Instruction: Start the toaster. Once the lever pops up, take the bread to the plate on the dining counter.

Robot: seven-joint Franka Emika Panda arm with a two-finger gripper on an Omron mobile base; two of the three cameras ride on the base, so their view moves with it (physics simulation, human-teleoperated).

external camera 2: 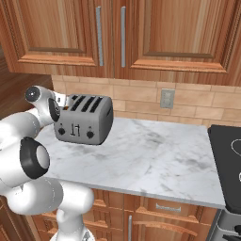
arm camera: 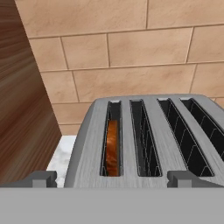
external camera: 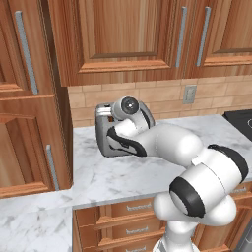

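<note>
The toaster [external camera 2: 84, 120] sits on the marble worktop [external camera 2: 155, 155] at the back, close to the tiled wall [external camera 2: 197, 101], with the tall wooden cabinet [external camera: 29, 123] just beside it at nine o'clock in the left base view. Seen from the right base camera, its front faces out, showing two black knobs and two small levers, and the four slots run across its top. The robot arm [external camera: 167, 142] reaches in from the lower edge and bends over the toaster, its wrist hanging just above the near end of the top. In the hand view the gripper [arm camera: 112, 178] looks down along the slots, its two dark fingertips [arm camera: 41, 178] spread wide apart at five and seven o'clock, grasping nothing. The bread [arm camera: 112, 148] stands on edge deep inside the leftmost slot, its brown crust below the slot's rim; the other three slots look dark. A grey wall socket [external camera 2: 167, 98] sits on the tiles at about two o'clock from the toaster.
</note>
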